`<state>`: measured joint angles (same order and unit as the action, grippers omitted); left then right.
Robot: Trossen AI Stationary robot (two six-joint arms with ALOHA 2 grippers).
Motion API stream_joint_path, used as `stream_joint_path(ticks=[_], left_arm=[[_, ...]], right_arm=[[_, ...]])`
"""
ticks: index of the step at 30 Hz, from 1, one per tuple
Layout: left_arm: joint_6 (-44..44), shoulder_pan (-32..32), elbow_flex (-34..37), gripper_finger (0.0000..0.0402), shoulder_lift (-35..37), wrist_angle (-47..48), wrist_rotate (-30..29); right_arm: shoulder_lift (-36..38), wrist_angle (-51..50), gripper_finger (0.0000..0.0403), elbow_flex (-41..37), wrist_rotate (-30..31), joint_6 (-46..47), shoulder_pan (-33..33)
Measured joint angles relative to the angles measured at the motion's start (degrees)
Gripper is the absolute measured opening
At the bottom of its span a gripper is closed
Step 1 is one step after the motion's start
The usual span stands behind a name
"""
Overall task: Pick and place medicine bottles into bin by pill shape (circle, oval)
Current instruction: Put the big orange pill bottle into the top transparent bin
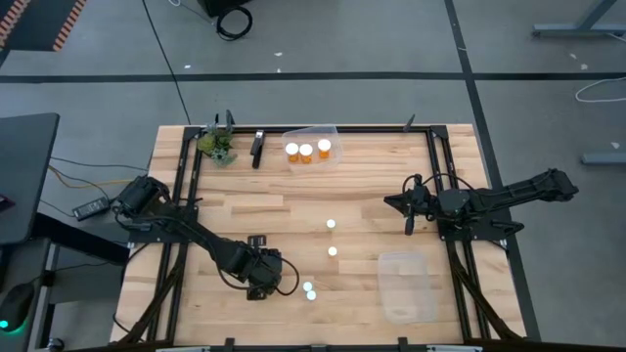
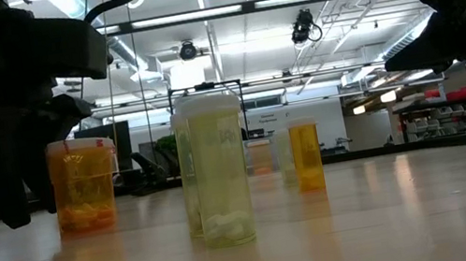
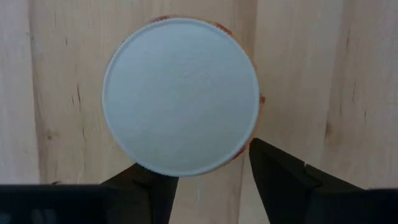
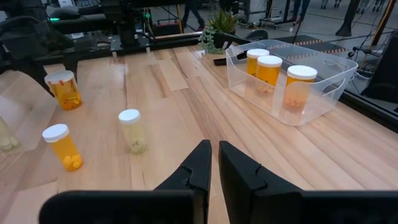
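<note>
An orange medicine bottle with a white cap stands upright on the table; it also shows in the low view. My left gripper is open and points down beside it near the front left, one finger on either side of the cap's rim. The gripper hides the bottle in the high view. Four more bottles show as white dots on the table. Three orange bottles stand in the far clear bin. My right gripper is shut and empty above the table's right half.
A second clear bin stands at the front right, close to the loose bottles. A small plant and a dark tool lie at the far edge. Bare wood lies between the two arms, around the middle bottles.
</note>
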<state>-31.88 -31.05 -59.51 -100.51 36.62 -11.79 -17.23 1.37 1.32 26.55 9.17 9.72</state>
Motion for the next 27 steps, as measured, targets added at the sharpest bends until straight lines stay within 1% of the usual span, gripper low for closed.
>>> stream_joint_path(ticks=[8,13,16,22,27], left_arm=[[-0.72,0.54,0.00,0.0248,0.00,-0.40,-1.15],[-0.46,0.77,-0.02,0.0267,0.00,-3.28,-1.29],[-0.44,0.95,-0.72,0.0274,0.00,-3.43,-1.55],[-0.34,1.92,-1.36,0.0273,0.00,-3.56,-2.14],[0.06,2.78,-1.36,0.0252,0.00,-3.79,-2.11]], right_arm=[[0.00,0.00,0.0037,0.00,0.00,0.00,0.00],[0.00,0.02,0.0037,0.00,0.00,0.00,0.00],[0.00,0.00,0.0037,0.00,0.00,0.00,0.00],[0.00,0.02,0.0037,0.00,0.00,0.00,0.00],[0.01,0.01,0.0037,0.00,0.00,0.00,0.00]])
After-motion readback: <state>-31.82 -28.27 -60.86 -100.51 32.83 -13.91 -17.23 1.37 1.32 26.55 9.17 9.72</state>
